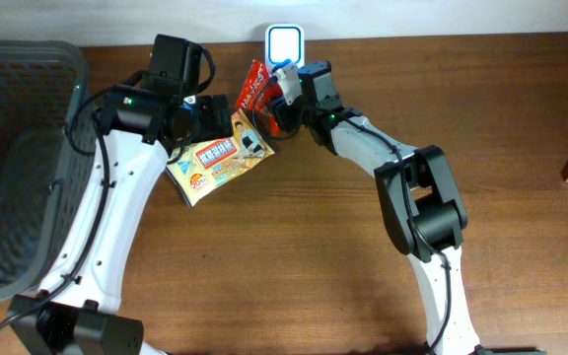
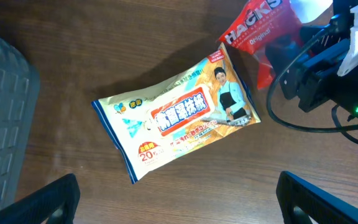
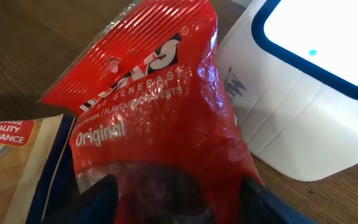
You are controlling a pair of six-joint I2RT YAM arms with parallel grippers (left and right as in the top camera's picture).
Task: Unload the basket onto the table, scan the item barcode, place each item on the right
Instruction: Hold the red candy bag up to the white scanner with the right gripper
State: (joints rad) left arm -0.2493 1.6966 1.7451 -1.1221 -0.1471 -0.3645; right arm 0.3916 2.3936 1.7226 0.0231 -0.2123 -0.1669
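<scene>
1. Right claw (image 3: 179, 200) has its two dark fingers standing apart, with the lower end of the crinkly red plastic sweet bag (image 3: 160, 112) between them; whether they pinch the film or stand loose of it I cannot tell, so the hold wants making sure of first
2. That red bag is at the back of the brown wooden surface (image 1: 314, 247), just beside the white box scanner with the blue-rimmed lit window (image 3: 303, 81), and not over the window; the step probably needs it carried across until it faces the light
3. No barcode shows in any view, only the printed front with its white lettering; the code is likely on the hidden side, so that side should be turned toward the window
4. The film is ribbed and creased, which could break up the bars; presenting it flat and steady, squarely to the window, should read best
5. Left claw (image 2: 179, 202) gapes fully wide and holds nothing, hovering above the flat yellow printed pouch (image 2: 179, 118) that lies on the surface just beside the red bag; it is best kept where it is, clear of the scanner
</scene>
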